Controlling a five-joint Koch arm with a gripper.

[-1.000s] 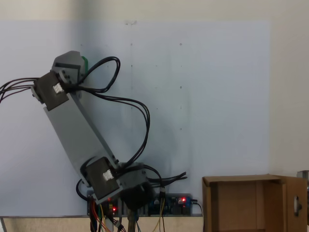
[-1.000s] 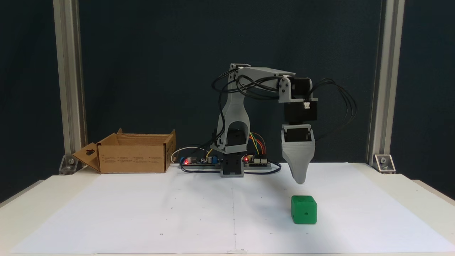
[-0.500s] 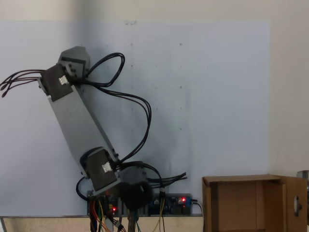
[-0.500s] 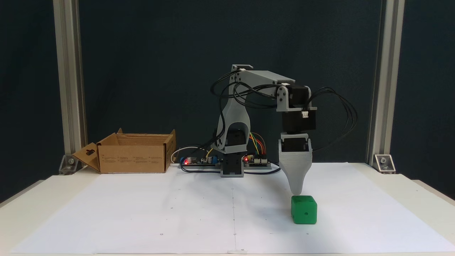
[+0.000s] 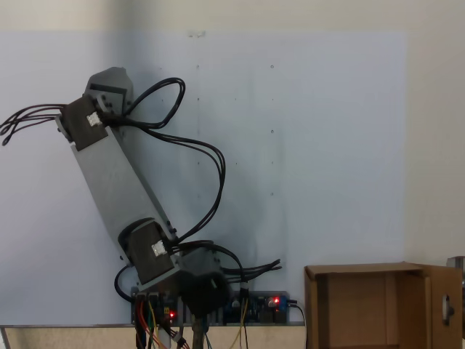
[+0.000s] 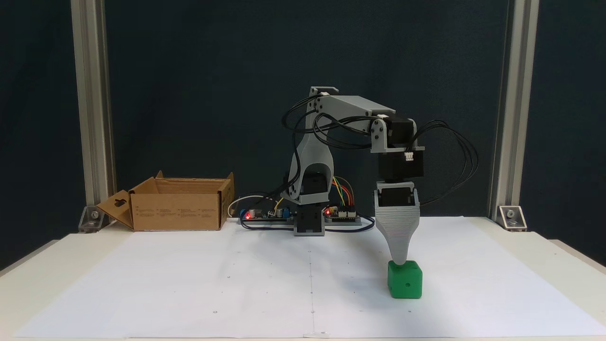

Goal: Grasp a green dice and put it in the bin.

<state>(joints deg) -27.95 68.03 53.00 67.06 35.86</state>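
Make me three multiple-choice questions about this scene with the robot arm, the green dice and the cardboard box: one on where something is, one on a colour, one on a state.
1. In the front fixed view, where is the bin relative to the arm's base?
A. left
B. right
C. in front of it

2. What colour is the dice?
A. red
B. green
C. blue

3. Where is the dice now?
A. inside the bin
B. lifted in the air
C. resting on the white paper

Answers:
1. A, the box stands at the table's back left.
2. B, the cube is bright green.
3. C, it sits on the sheet with the gripper tip at its top; whether the jaws are open cannot be told.
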